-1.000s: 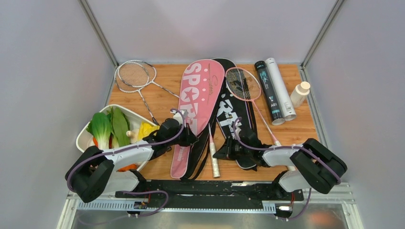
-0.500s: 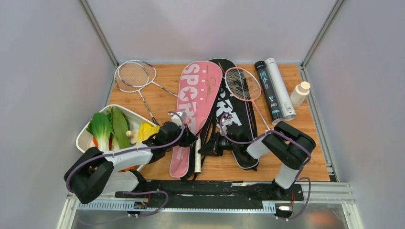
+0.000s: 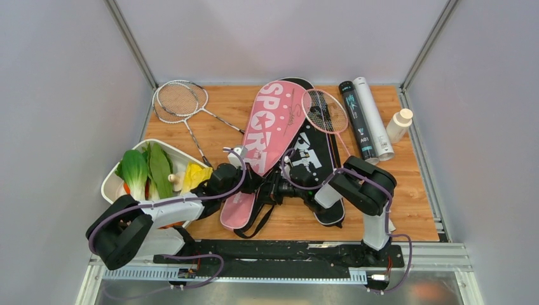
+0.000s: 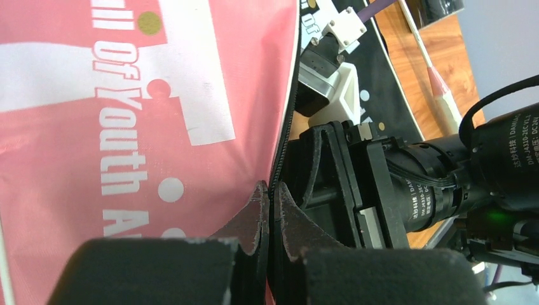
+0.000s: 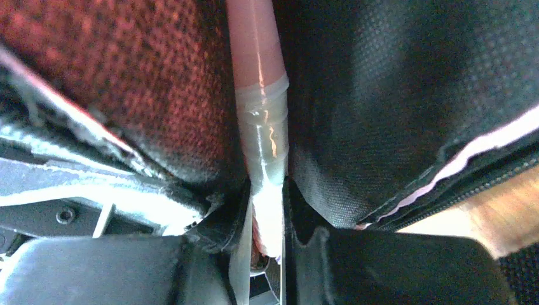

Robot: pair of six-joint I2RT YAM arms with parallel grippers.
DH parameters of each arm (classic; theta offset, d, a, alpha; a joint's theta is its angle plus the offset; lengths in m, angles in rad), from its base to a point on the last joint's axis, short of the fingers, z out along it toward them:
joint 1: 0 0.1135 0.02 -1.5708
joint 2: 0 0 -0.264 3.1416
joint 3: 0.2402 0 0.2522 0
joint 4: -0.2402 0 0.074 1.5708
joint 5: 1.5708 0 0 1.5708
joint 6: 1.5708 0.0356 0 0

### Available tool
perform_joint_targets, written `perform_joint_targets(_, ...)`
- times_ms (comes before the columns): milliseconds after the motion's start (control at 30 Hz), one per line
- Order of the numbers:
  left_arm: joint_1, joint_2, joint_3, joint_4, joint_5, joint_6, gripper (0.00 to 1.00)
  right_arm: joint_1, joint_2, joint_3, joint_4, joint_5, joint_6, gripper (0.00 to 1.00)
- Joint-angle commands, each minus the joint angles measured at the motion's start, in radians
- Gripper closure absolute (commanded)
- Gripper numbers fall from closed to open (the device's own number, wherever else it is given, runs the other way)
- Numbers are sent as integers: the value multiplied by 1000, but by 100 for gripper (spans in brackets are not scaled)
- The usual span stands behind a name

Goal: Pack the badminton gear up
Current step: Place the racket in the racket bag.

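Observation:
The pink racket bag (image 3: 267, 136) lies slanted across the black racket bag (image 3: 316, 166). My left gripper (image 3: 256, 185) is shut on the pink bag's zipper edge (image 4: 286, 136) near its narrow end. The pink racket's head (image 3: 324, 110) rests on the black bag, and its shaft (image 4: 438, 82) runs down toward the table's front right. My right gripper (image 3: 272, 191) is shut on another racket's white-wrapped handle (image 5: 267, 190), with dark bag fabric (image 5: 394, 95) on both sides of it. Two silver rackets (image 3: 181, 99) lie at the back left. A black tube (image 3: 356, 122) and a white tube (image 3: 375, 119) lie at the back right.
A white tray (image 3: 109, 184) of vegetables sits at the front left, against my left arm. A small white bottle (image 3: 398, 125) with a tan cap stands by the right wall. The two grippers are almost touching, and black bag straps (image 3: 257, 219) trail toward the table's front edge.
My right arm swung left, taking the racket handle from the open table to the bags' narrow end. The pink bag pivoted, its wide end now further right.

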Motion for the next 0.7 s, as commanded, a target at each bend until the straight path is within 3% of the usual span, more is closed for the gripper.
perform_joint_targets(0, -52, -27, -33, -26, 107, -53, 100, -12, 1, 106, 140, 172, 62, 85)
perform_joint_targets(200, -52, -66, -21, -91, -10, -79, 100, -9, -38, 148, 8, 155, -22, 71)
perform_joint_targets(333, -50, -71, 56, -254, -126, -64, 100, -8, -160, 216, -421, 118, -297, 62)
perform_joint_targets(467, -52, -34, 155, -426, -193, -36, 100, -17, -339, 184, -789, 201, -554, 51)
perform_joint_targets(667, -51, 13, 202, -443, -199, -51, 100, -39, -587, 155, -1085, 321, -770, 42)
